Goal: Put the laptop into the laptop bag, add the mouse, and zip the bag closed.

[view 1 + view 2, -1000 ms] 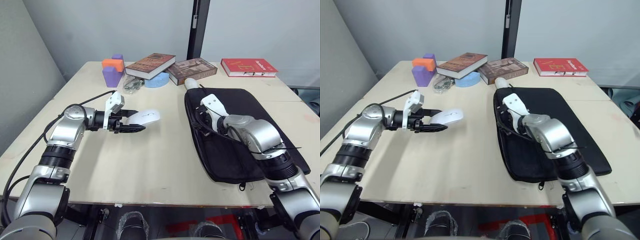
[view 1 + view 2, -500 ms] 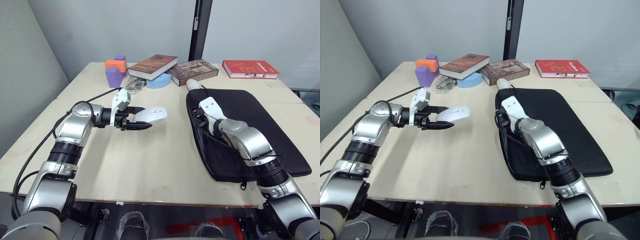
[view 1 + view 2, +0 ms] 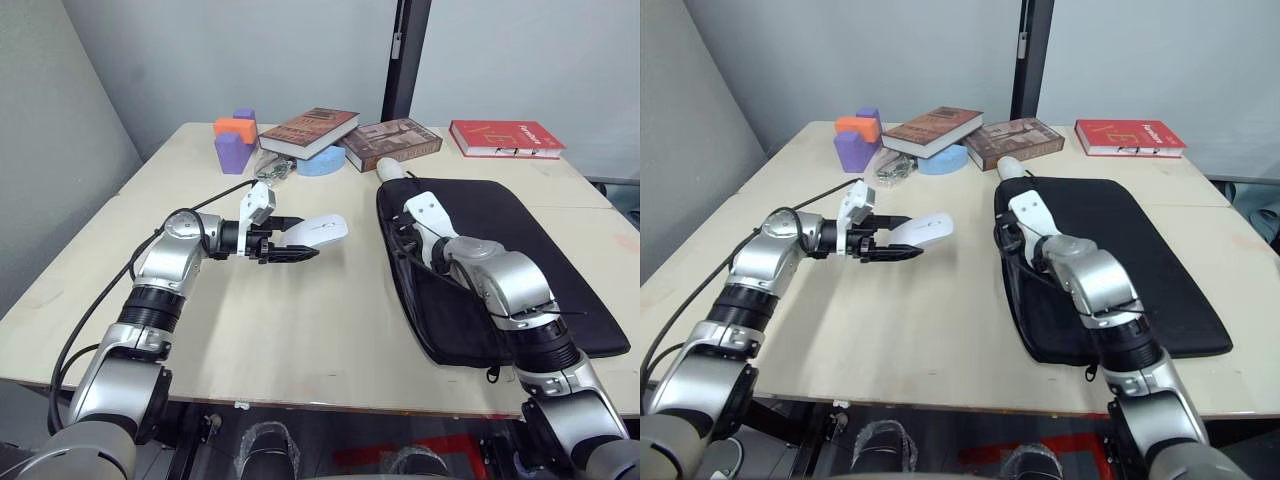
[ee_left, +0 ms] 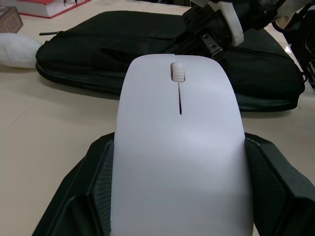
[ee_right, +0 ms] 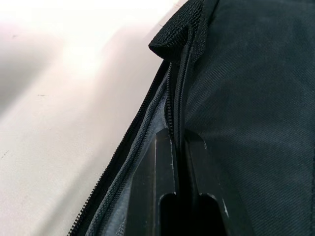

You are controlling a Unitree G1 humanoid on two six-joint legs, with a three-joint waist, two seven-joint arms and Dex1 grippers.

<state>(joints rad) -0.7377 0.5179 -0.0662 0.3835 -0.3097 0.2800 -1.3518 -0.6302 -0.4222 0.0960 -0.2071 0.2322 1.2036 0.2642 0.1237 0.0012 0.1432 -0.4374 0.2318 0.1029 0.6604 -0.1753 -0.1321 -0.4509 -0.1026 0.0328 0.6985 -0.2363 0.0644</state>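
**Mouse held above the tabletop; bag edge pinched open**

The left gripper (image 3: 290,247) has its jaws closed on the flanks of the mouse (image 3: 318,230), which is held clear of the tabletop (image 3: 300,330), nose pointing toward the laptop bag (image 3: 540,250). The right gripper (image 5: 178,147) has its jaws closed on a fold of fabric at the bag's left zip edge, which is parted there. The bag lies flat on the right half of the tabletop; no laptop can be made out outside it.

Handling, as judged: the mouse looks light, rigid and glossy, so it is likely slippery; a hold across its two long sides, as shown, seems soundest. The bag is soft and limp; its edge will sag unless it is held by the seam beside the zip.

Count: one mouse, one laptop bag, three books (image 3: 309,130), three blocks (image 3: 232,143), one pale blue disc (image 3: 320,161), one white egg-like lump (image 3: 390,168).
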